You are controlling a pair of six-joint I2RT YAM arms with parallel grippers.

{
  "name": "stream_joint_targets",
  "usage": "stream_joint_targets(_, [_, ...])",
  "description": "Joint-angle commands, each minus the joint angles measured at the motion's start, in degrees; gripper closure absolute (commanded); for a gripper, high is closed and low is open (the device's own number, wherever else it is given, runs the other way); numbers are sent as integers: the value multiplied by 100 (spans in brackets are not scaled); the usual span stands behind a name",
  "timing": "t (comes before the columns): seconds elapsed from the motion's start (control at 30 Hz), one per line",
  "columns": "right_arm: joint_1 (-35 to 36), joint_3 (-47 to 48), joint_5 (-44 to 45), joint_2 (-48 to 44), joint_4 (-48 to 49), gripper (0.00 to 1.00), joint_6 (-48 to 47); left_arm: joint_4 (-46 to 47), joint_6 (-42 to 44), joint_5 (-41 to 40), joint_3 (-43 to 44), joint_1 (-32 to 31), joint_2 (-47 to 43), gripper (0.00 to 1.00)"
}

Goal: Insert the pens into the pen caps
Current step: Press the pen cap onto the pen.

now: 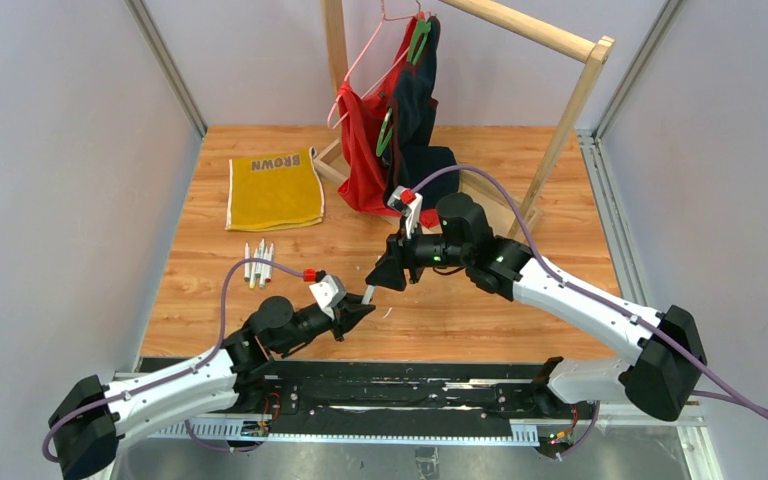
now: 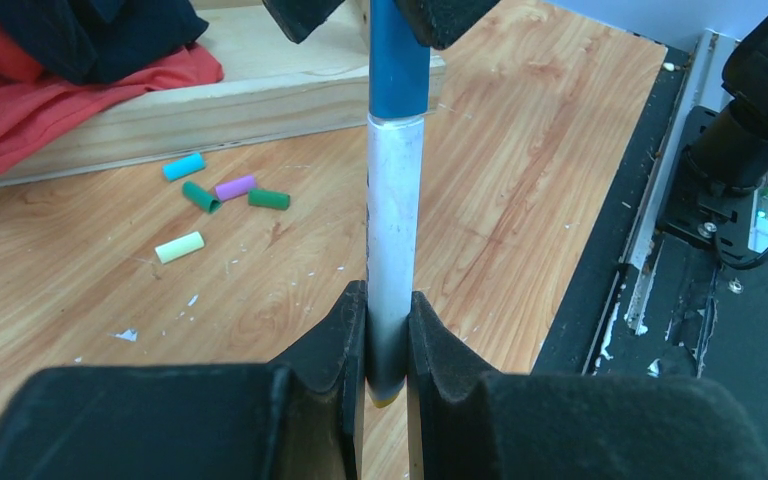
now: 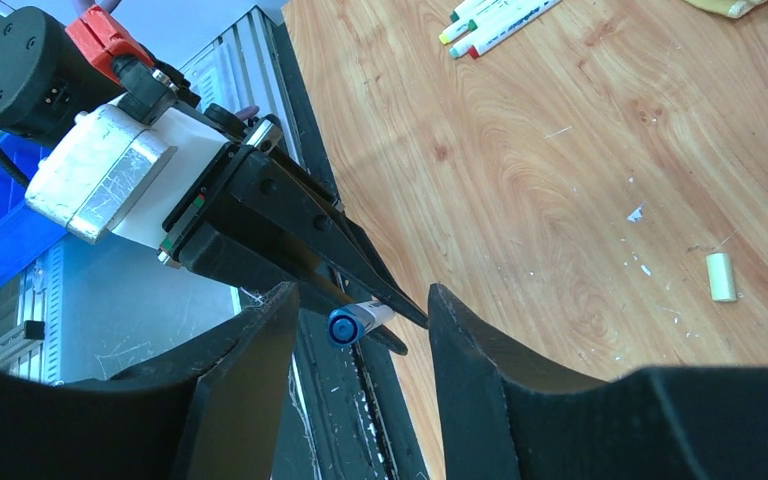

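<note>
Above the table (image 1: 480,300) near its front edge, left gripper (image 2: 388,315) clenches the pen (image 2: 394,220), right gripper (image 3: 360,295) jaws spread around the blue cap (image 2: 398,60); seating probably needs a straight axial push.

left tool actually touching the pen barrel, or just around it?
Touching. In the left wrist view, both fingers of the left tool clamp the lower end of the white pen, with no gap on either side.
</note>
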Motion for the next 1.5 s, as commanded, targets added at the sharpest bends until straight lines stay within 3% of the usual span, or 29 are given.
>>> stream_joint_targets(0.0, [10, -3, -85, -13, 135, 50, -19, 46, 83, -120, 51, -67, -136, 100])
stream_joint_targets(0.33, [99, -47, 94, 51, 80, 67, -96, -54, 109, -144, 61, -67, -219, 100])
stream_joint_targets(0.77, [166, -8, -365, 226, -61, 99, -257, -190, 68, -163, 139, -63, -270, 100])
stream_joint_targets(1.1, [162, 17, -1034, 417, -386, 99, -337, -392, -92, -310, 142, -57, -805, 100])
stream_joint_targets(1.47, [294, -320, -604, 444, -533, 100, -229, -532, -248, -353, 321, -49, -947, 100])
